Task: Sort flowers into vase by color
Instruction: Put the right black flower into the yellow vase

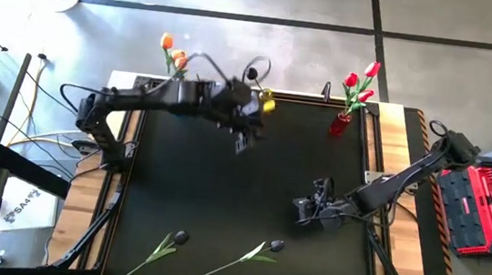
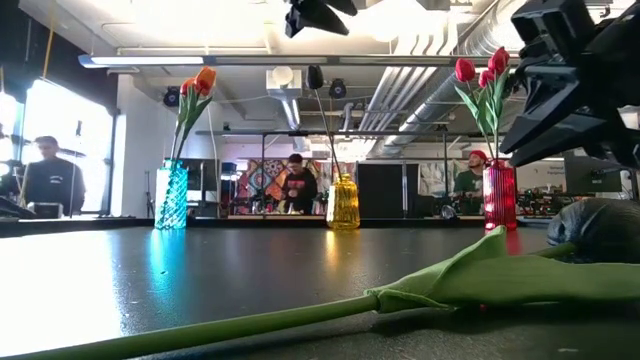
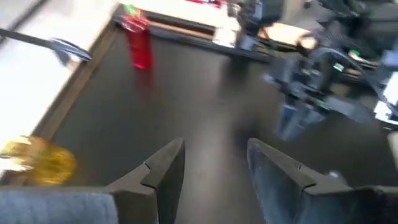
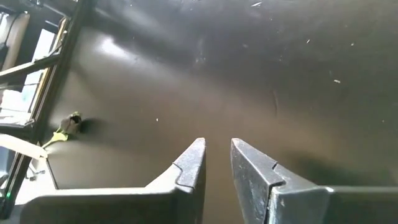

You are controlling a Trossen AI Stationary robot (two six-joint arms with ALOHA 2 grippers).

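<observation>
Looking down, the left pincer point(image 1: 244, 143) hangs parted and empty near the yellow vase point(image 1: 268, 103); two black tulips point(image 1: 257, 251) lie on the desk point(image 1: 221, 199). At wrist level, the right pincer point(image 4: 217, 163) shows narrowly gapped, holding nothing.

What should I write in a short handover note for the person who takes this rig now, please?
Left gripper: open, empty, raised near the yellow vase at the back middle.
Right gripper: empty, fingers a narrow gap apart, low over the mat's right side.
Done: orange tulips stand in the teal vase, back left; red tulips in the red vase, back right; one black tulip in the yellow vase.
Left: two black tulips lie on the mat at the front edge, one front left, one front middle. Both should go into the yellow vase.
</observation>
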